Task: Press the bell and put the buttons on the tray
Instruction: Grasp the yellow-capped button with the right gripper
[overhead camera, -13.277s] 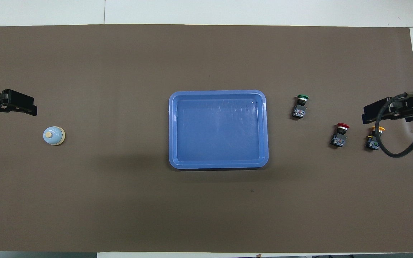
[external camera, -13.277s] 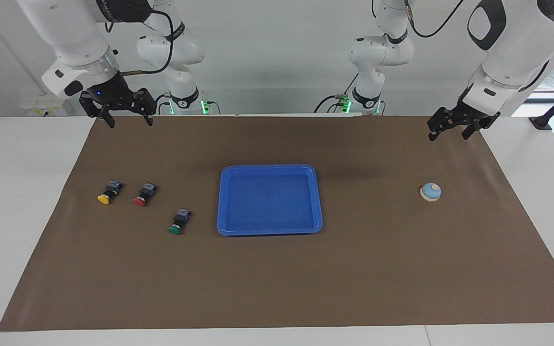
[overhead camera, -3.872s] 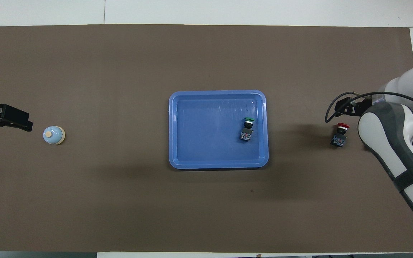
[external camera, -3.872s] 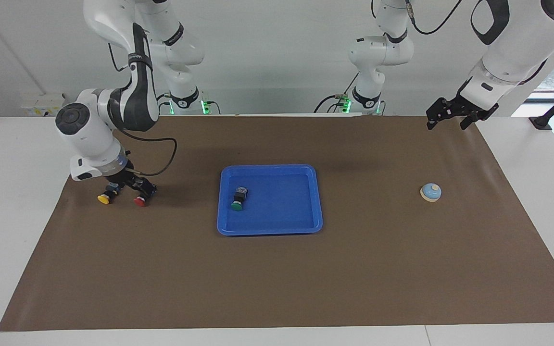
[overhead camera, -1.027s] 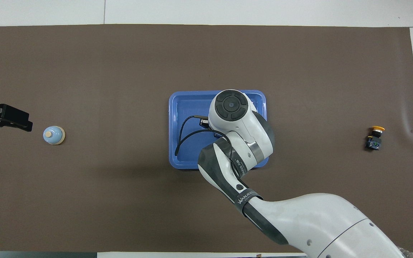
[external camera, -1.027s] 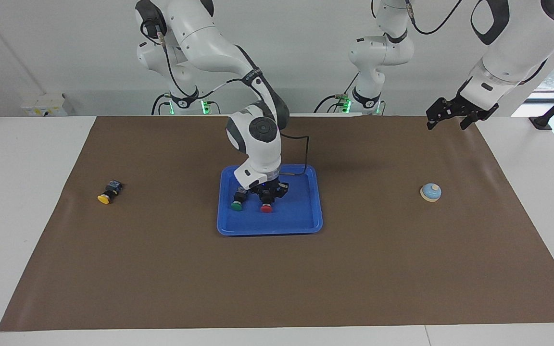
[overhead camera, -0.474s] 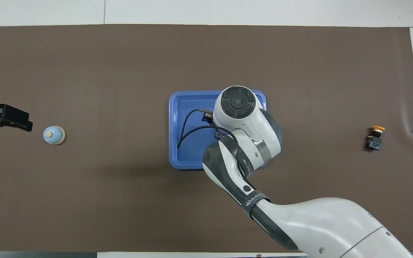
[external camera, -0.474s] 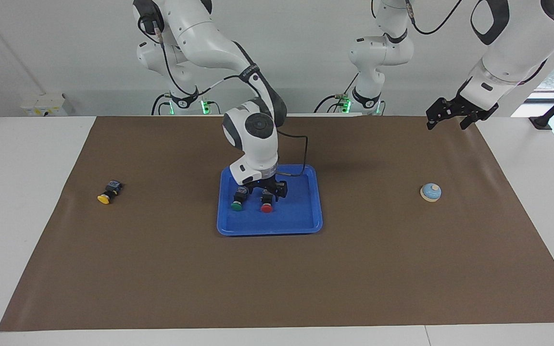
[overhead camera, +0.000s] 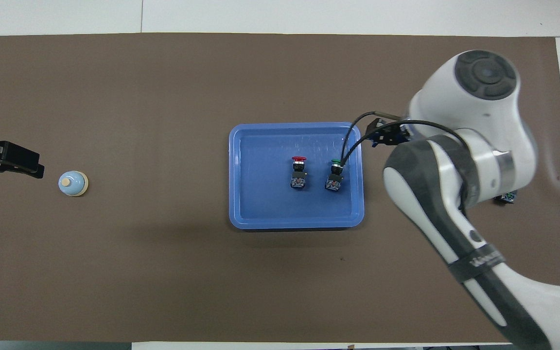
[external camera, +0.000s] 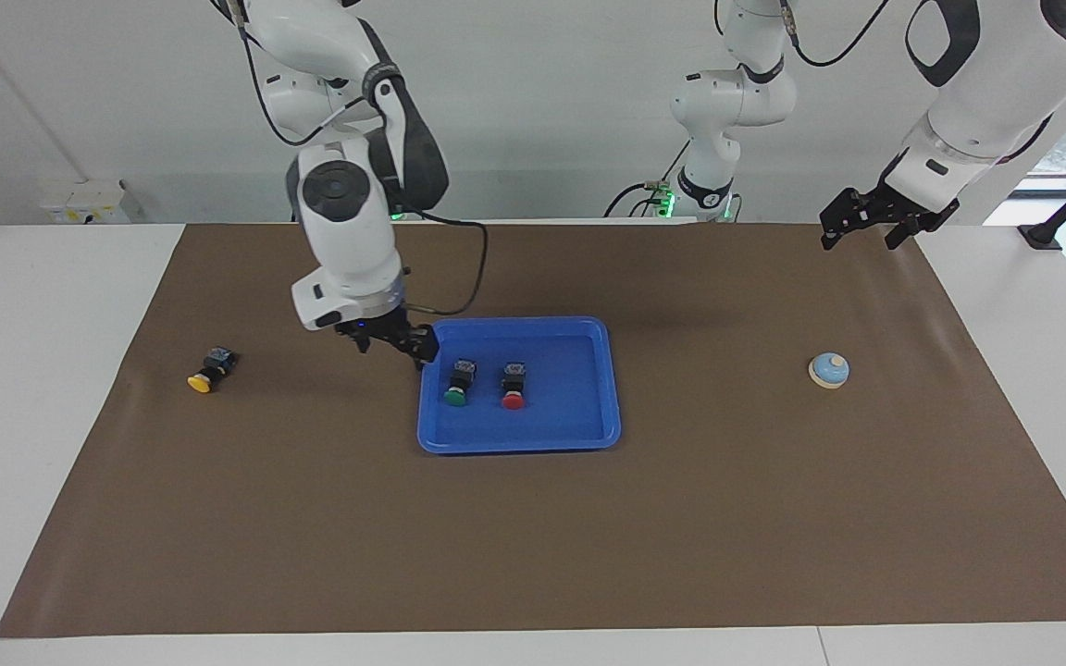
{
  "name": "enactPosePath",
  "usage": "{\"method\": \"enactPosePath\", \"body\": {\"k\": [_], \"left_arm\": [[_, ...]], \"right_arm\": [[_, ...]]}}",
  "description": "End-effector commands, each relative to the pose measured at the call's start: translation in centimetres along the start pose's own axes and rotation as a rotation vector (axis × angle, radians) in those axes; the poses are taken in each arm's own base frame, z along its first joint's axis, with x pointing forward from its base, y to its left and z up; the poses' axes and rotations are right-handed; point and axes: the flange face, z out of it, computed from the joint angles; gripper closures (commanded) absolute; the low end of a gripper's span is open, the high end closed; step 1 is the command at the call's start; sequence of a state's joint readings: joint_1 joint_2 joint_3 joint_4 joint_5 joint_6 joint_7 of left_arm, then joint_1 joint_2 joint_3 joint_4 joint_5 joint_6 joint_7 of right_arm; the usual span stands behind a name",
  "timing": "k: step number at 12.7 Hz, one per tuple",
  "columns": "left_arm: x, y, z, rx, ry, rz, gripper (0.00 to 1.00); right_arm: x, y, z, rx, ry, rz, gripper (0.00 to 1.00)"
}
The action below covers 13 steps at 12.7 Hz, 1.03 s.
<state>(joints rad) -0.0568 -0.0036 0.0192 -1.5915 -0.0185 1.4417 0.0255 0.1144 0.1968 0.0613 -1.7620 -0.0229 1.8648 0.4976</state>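
- Across the white table (external camera: 33, 416) lies a brown mat (external camera: 533, 536), and everything of the task sits on it.
- At the mat's middle rests the blue tray (external camera: 609, 388), flat on its base, with two of the buttons lying in it side by side.
- Right arm: it reaches in over the mat, and the right gripper (external camera: 394, 344) hangs empty over the mat just beside the tray's rim, at the end toward the right arm. Its fingers look spread apart, though from this angle they are hard to read.
- Left arm: it waits, with the left gripper (external camera: 859, 233) raised over the mat's edge at its own end, fingers spread and holding nothing.
- Bell (external camera: 828, 370): light-blue dome with a cream knob, standing alone toward the left arm's end, well apart from the tray.
- Green button (external camera: 456, 387): in the tray, cap pointing away from the robots.
- Red button (external camera: 514, 390): just beside the green one, same heading, not touching it.
- Yellow button (external camera: 207, 370): on the mat toward the right arm's end, well apart from the tray.
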Motion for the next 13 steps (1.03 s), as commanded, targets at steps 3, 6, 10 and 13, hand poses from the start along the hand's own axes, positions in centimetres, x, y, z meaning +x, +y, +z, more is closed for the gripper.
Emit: {"method": "enactPosePath", "body": {"k": [3, 6, 10, 13], "left_arm": [[-0.5, -0.2, 0.0, 0.015, 0.013, -0.013, 0.00], [-0.5, -0.2, 0.1, 0.015, 0.011, -0.013, 0.00], [-0.5, -0.1, 0.1, 0.015, 0.011, -0.011, 0.00], [-0.5, -0.1, 0.0, 0.015, 0.012, -0.011, 0.00]], "right_arm": [[3.8, 17.4, 3.6, 0.023, -0.038, -0.123, 0.00], [2.3, 25.3, 8.4, 0.037, 0.063, -0.134, 0.00], [0.2, 27.7, 13.3, 0.037, 0.147, -0.120, 0.00], [-0.3, 27.9, 16.8, 0.042, 0.176, -0.119, 0.00]]}}
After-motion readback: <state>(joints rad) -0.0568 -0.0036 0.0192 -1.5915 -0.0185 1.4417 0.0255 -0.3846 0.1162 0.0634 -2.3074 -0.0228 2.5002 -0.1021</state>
